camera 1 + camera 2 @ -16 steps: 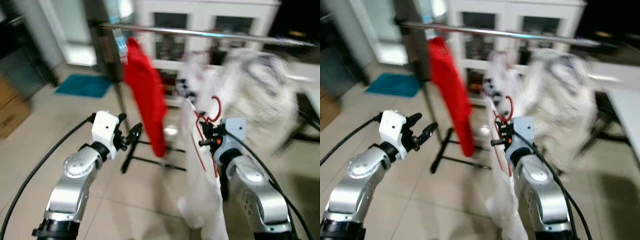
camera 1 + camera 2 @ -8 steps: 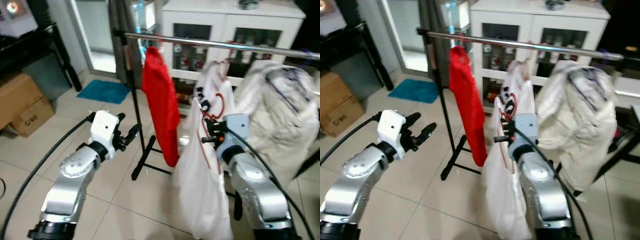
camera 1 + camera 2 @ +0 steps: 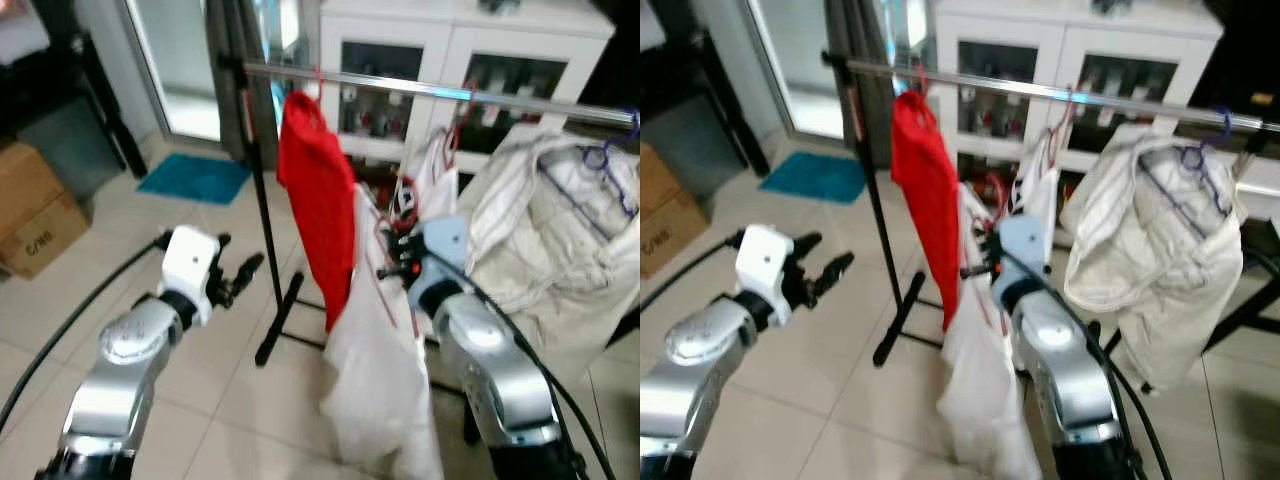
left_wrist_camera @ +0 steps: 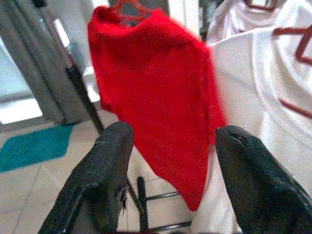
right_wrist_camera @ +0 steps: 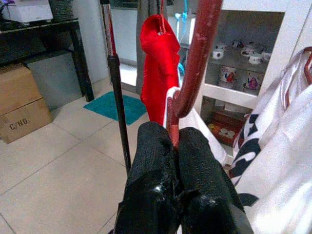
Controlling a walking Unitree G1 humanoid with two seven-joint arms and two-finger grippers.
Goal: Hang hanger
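Observation:
My right gripper [image 3: 391,268] is shut on the neck of a red hanger [image 5: 197,58] that carries a white shirt [image 3: 375,370]. It holds them below the silver rail [image 3: 430,90], just right of a red garment [image 3: 318,210] hanging there. In the right wrist view its two fingers [image 5: 153,161] are pressed together on the hanger's stem, with the hook rising above them. My left gripper [image 3: 247,271] is open and empty, held out to the left of the rack's pole. The left wrist view looks between its fingers [image 4: 109,161] at the red garment [image 4: 156,92].
A printed white shirt [image 3: 1040,195] and a cream jacket [image 3: 560,230] on a purple hanger fill the rail's right part. The rack's black pole and foot [image 3: 272,330] stand on the tiled floor. A cardboard box [image 3: 30,215], a teal mat [image 3: 195,178] and a white cabinet [image 3: 450,50] lie beyond.
The camera has shifted and the blur has cleared. My right gripper with the hanger and shirt sits a little nearer the red garment. The left arm has moved slightly at the same height.

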